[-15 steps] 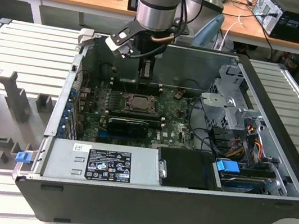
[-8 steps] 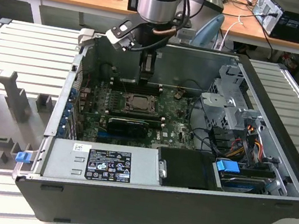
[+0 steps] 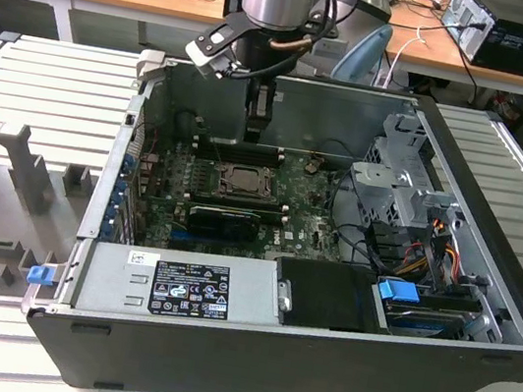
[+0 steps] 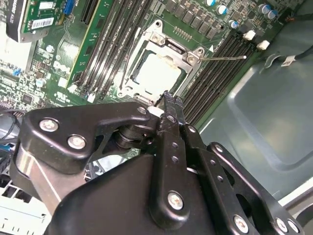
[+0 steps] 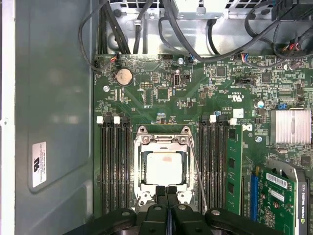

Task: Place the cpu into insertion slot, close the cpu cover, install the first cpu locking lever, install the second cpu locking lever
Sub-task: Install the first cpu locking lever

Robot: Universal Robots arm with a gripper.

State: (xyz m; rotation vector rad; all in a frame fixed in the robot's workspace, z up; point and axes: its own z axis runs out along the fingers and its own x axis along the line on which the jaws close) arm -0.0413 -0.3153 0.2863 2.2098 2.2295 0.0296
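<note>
The gripper's 2 black fingers are pressed together with nothing between them. Its bolted, matte black linkage cuts off the near edge of the socket in the first wrist view and hides much of the near board in the second wrist view.

Just ahead of the fingertips the cpu lies flat in the insertion slot, a smooth, pale square of metal. The cpu cover, a thin silver-grey frame with a square window, lies around it; whether it is clamped down cannot be made out. Beside the fingertips 1 thin steel wire lever slants over the long black memory slots. In the second wrist view its free end reaches out over those ribbed slots.

In the exterior view the gripper hangs above the socket, clear of it, inside the open case of grey sheet metal. There the chip is too small to tell from its frame.
</note>
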